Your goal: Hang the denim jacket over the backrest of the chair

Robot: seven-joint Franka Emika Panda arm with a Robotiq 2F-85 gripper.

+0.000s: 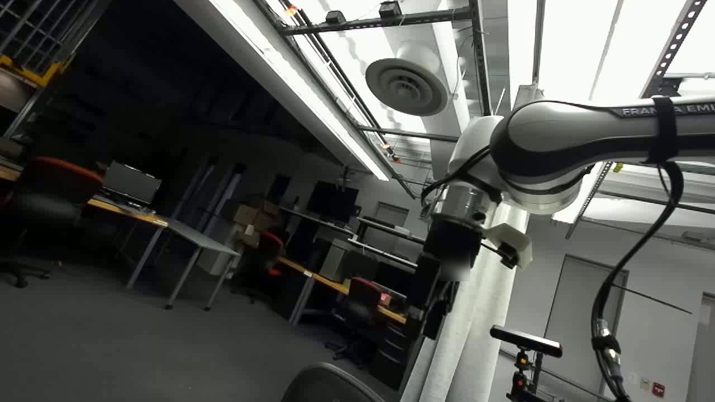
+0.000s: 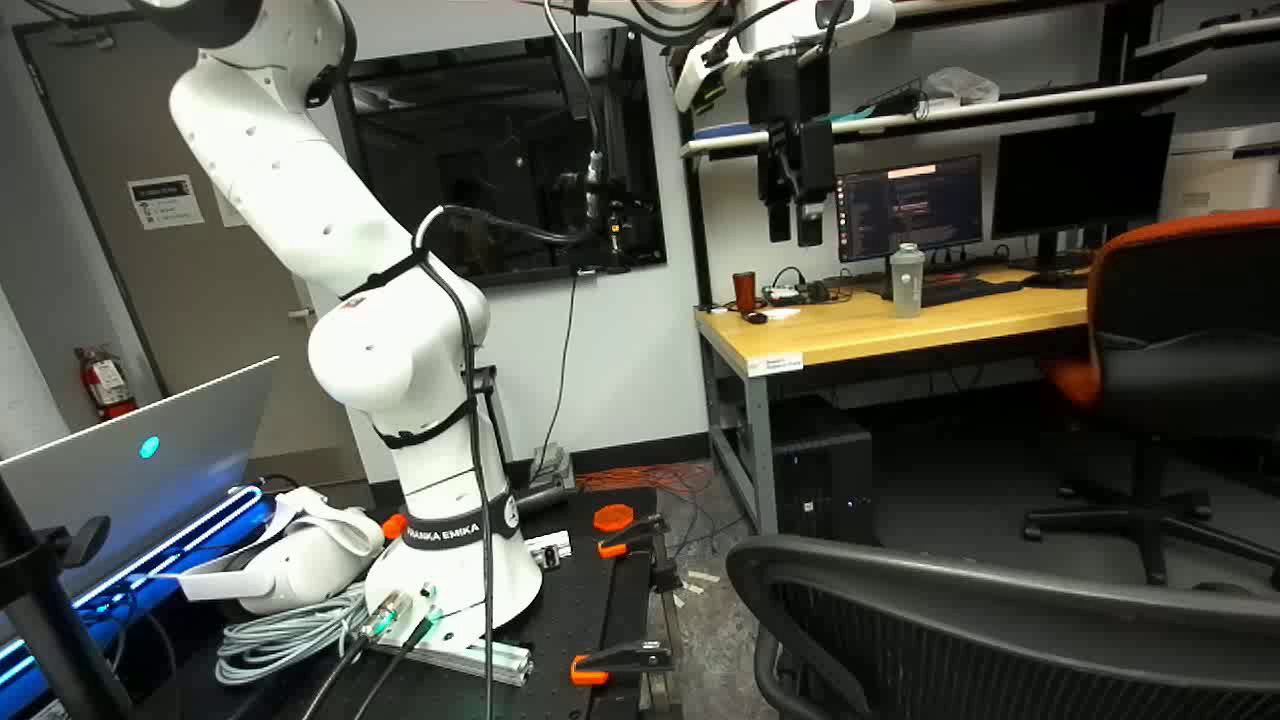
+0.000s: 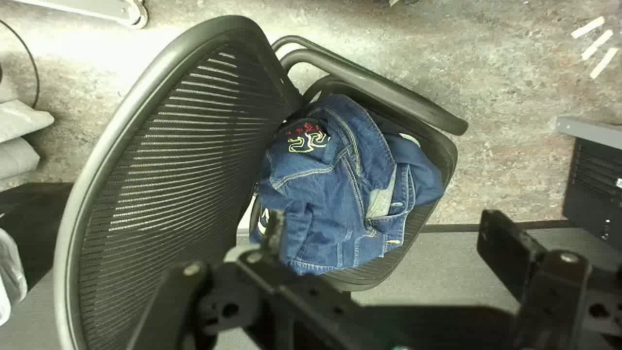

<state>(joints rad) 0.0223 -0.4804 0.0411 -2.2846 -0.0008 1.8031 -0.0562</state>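
Denim jacket (image 3: pixel 335 194) heaped on chair seat (image 3: pixel 374 273), empty gripper (image 3: pixel 384 221) above

Left, by the wrist view: dark mesh backrest (image 3: pixel 167 165), bare, its top seen in both exterior views. Smooth curved rim (image 3: pixel 68 233); if the jacket is draped off-balance, it could be shed to either side. If the carry is kept too low, the rim could be struck and the backrest shoved.

Middle: jacket crumpled on the seat, not seen in the exterior views, its lay hard to sort out. If a random fold is pinched, a lopsided hang and a slide back down may be caused; if too little cloth is caught, it could be dropped mid-lift. If the descent is taken too deep, the seat could be pressed. At the far side an armrest (image 3: pixel 379 90) is set beside the jacket; a trailing end could be snagged there.

Near and right: gripper poised with fingers (image 3: pixel 273 238) spread wide, nothing held, grasp not yet made. The right finger (image 3: pixel 505 250) is seen past the seat's edge, so if it is lowered straight down, only the jacket's right part may be caught, or none. Right edge: dark computer tower (image 3: pixel 595 194), well apart, judged low risk.
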